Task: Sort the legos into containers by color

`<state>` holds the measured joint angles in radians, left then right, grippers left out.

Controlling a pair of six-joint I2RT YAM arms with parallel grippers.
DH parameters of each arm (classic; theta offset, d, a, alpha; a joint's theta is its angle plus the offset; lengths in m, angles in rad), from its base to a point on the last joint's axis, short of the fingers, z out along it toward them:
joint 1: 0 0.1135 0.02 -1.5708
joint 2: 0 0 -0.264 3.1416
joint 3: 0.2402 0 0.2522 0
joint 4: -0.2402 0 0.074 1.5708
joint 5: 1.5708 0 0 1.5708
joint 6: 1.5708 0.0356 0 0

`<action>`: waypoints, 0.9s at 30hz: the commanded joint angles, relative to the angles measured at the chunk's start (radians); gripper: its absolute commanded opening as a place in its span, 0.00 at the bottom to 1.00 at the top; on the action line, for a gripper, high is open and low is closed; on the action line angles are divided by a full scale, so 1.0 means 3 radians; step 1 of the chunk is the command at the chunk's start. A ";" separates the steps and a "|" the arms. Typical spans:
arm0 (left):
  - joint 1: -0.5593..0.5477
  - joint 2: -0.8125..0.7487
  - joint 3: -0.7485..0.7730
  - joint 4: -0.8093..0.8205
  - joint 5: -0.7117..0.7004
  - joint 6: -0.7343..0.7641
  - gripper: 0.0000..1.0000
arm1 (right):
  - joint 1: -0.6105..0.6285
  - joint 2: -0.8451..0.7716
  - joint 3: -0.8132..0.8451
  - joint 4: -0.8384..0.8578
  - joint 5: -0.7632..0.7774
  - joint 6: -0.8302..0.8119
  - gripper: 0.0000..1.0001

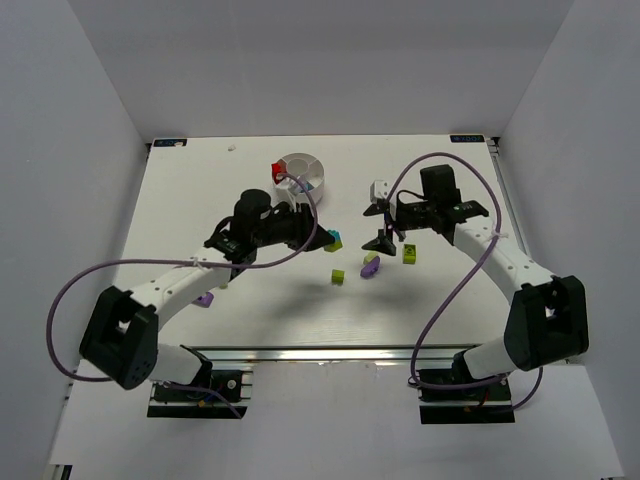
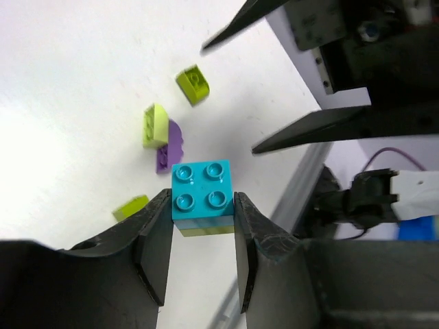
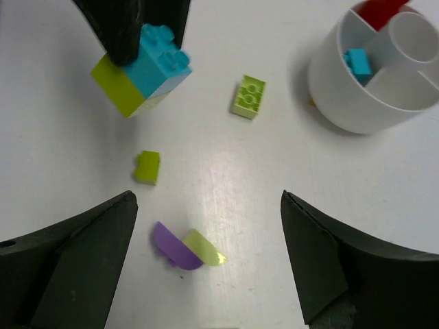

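The cyan lego point(image 2: 202, 188) is pinched between the fingers of the left gripper point(image 2: 203, 214), studs up toward the wrist camera, and there's a lime lego point(image 2: 203, 231) clipped underneath it. In the top view the pair sits at about 5 o'clock from the dish point(image 1: 316, 184), near it but apart. It is clear of the table. The right gripper point(image 3: 207, 199) hangs with its fingers spread wide and nothing between them. Below it, at 6 o'clock in its own view, a purple lego point(image 3: 170, 248) touches a lime piece.

Our worry is that stuck pair. If we let go over a cyan wedge, the lime goes in too and the compartment is mixed, so we judge the two need splitting first. The fingers press only the cyan sides, so the lime one could also shake loose on the way and land anywhere. The arms are close as well. The right arm's open fingers fill 1 to 3 o'clock of the left wrist view, and a careless swing could clip them.

The top view and the right wrist view both look into the dish, and in the latter we see a second cyan lego point(image 3: 358, 63) in one wedge and a red lego point(image 3: 381, 10) at the dish's 12 o'clock. The left wrist view misses the dish entirely. The top view alone catches a stray purple lego point(image 1: 205, 299) at 7 o'clock from the left gripper, beside that arm.
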<state>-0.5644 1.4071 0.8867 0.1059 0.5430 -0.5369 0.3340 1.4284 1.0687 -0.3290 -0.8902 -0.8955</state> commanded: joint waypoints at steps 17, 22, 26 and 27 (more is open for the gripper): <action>0.0010 -0.0886 -0.0767 0.1298 0.0148 0.0711 0.00 | 0.0451 0.0490 0.0359 0.1050 -0.1149 0.2647 0.82; 0.0010 -0.0901 -0.0829 0.1472 0.0225 0.0609 0.00 | 0.0477 0.0551 0.0395 0.1276 -0.1292 0.2811 0.78; 0.0010 -0.0891 -0.0864 0.1595 0.0266 0.0552 0.00 | 0.0497 0.0602 0.0462 0.1266 -0.1384 0.2826 0.70; 0.0010 -0.0891 -0.0859 0.1651 0.0281 0.0527 0.00 | 0.0502 0.0618 0.0467 0.1271 -0.1425 0.2827 0.68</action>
<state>-0.5602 1.1721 0.6331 0.5247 0.5934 -0.3584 0.4767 1.6035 1.1568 0.0032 -1.2514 -0.0780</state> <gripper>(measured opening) 0.458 0.704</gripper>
